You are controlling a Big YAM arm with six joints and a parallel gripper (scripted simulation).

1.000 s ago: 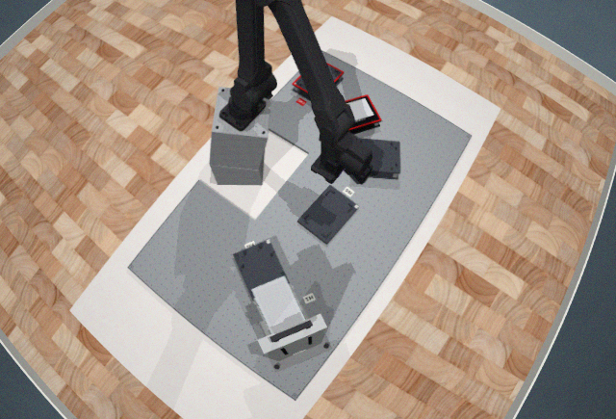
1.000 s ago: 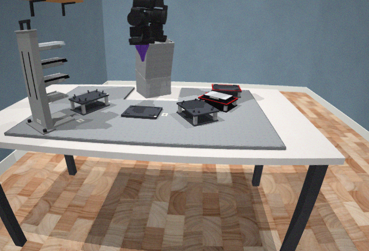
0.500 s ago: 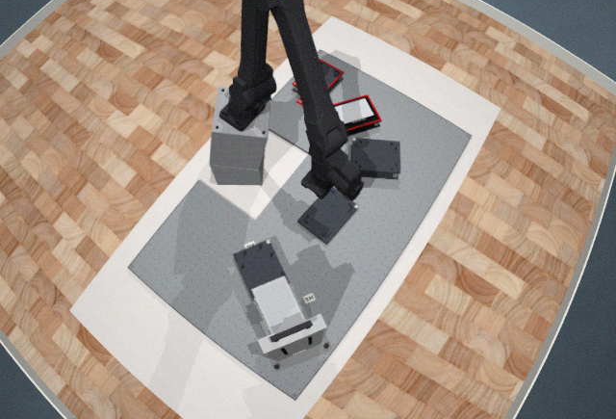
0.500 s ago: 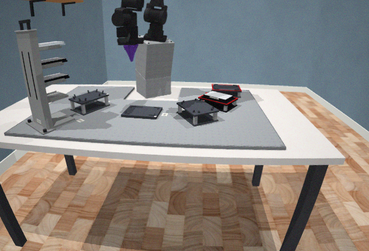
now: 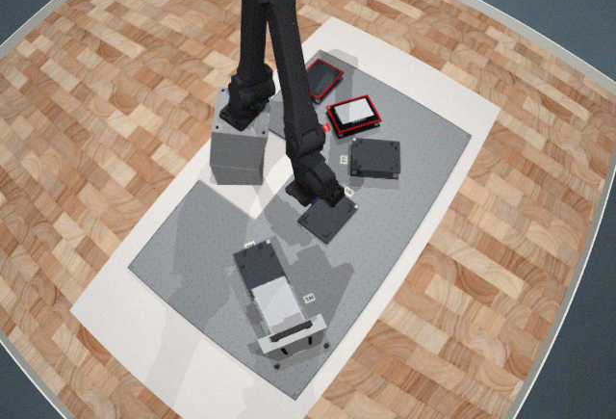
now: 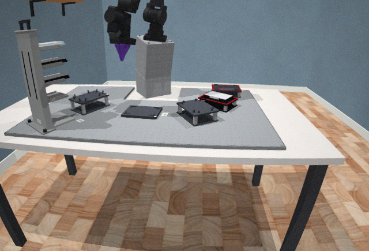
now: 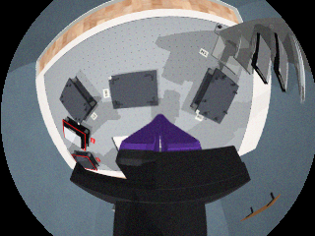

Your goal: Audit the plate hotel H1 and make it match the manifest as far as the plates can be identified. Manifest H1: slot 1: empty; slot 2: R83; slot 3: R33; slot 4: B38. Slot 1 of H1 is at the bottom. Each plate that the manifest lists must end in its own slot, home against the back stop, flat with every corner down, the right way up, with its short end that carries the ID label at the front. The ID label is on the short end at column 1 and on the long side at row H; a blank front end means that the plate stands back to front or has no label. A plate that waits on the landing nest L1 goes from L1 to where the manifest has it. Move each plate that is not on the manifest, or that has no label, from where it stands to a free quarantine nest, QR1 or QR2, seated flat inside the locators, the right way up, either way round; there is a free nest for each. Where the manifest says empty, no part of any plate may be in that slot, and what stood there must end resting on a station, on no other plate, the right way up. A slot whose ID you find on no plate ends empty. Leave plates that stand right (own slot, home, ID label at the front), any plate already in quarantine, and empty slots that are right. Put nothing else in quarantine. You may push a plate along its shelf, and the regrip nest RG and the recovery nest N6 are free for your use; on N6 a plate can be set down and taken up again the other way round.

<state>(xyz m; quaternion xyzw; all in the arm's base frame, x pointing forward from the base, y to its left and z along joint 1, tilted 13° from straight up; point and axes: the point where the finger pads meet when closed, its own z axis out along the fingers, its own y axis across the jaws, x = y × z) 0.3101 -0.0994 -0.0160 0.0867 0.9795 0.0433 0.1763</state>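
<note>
The plate hotel H1 (image 5: pixel 291 344) (image 6: pixel 29 75) (image 7: pixel 272 53) stands at the deck's left end. A light plate (image 5: pixel 276 303) (image 6: pixel 52 44) lies in its top slot. Dark plates sit in the two slots below, one (image 6: pixel 55 61) in the third and one (image 6: pixel 57 78) in the second. The bottom shelf (image 6: pixel 56 94) looks bare. The landing nest L1 (image 5: pixel 258 259) (image 6: pixel 89 96) (image 7: pixel 215 96) beside the hotel carries nothing. My gripper (image 6: pixel 121 52) (image 7: pixel 159 133) is shut and empty. It hangs high above the deck, over the edge of a flat dark nest (image 5: pixel 328 219) (image 6: pixel 142 111) (image 7: pixel 134 88).
Two red-framed quarantine nests stand at the far right: the near one (image 5: pixel 332 120) (image 6: pixel 218 102) holds a white plate (image 5: pixel 354 112) (image 6: pixel 218 94), the far one (image 5: pixel 323 77) (image 6: pixel 226 87) looks dark. A raised dark nest (image 5: pixel 374 157) (image 6: pixel 197 107) stands between them and the flat nest. The arm's grey pedestal (image 5: pixel 238 153) (image 6: pixel 154 66) stands behind.
</note>
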